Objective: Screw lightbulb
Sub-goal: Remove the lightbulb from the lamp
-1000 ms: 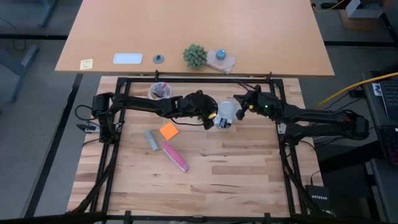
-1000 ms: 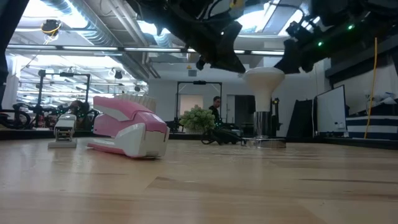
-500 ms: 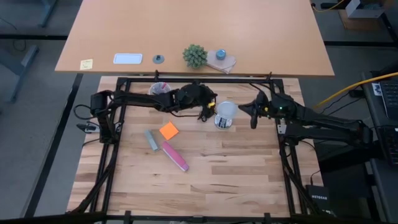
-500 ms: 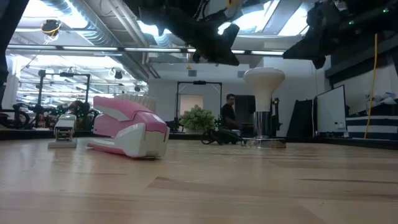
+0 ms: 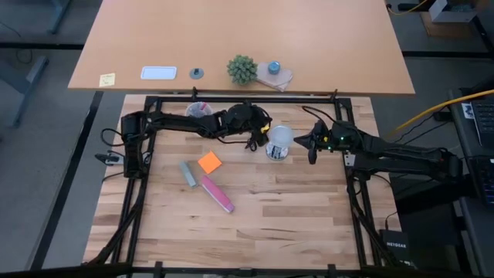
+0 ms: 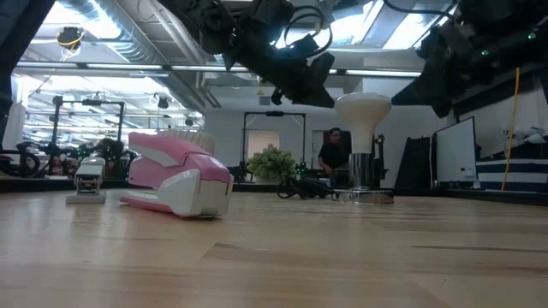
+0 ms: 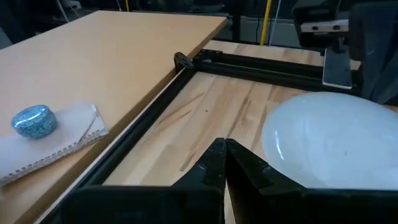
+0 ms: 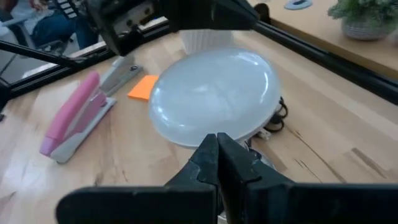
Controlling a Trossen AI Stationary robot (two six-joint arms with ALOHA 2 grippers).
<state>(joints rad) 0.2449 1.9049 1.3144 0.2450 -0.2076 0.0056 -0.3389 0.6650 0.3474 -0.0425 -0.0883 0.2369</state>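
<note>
The white frosted lightbulb stands upright with its base in the shiny metal socket on the table's far middle. It also shows in the low view and in both wrist views. My left gripper is shut and empty, just left of the bulb and raised above the table. My right gripper is shut and empty, a short way to the right of the bulb, also raised. Neither touches the bulb.
A pink stapler, an orange note pad and a small grey stapler lie left of centre. A white cup with pens stands at the far left beside the left arm. The black frame rail runs along the far edge.
Both grippers have drawn back a little from the bulb: the left one toward the far side, the right one toward the near side. The bulb has stayed upright in the socket.
</note>
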